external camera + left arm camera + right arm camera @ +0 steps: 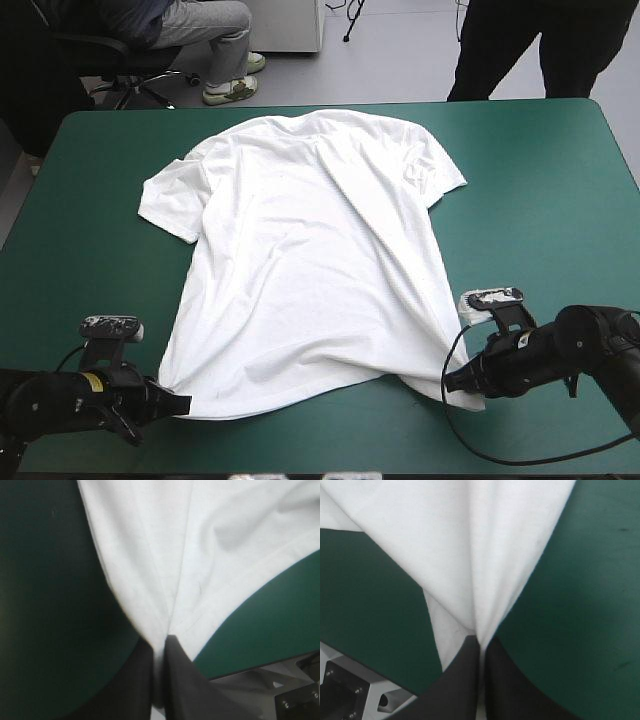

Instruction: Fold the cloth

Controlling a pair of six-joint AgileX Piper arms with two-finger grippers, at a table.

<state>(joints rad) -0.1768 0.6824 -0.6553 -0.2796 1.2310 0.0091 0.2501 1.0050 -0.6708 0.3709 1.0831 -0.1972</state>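
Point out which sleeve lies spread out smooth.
The left sleeve: it juts out flat from the T-shirt, while the right sleeve lies rumpled, drawn in close against the body.

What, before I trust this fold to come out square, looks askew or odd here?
The T-shirt lies skewed: a long diagonal ridge runs from the collar to the hem corner in the right gripper, and the hem bows between it and the left gripper. Nothing damaged.
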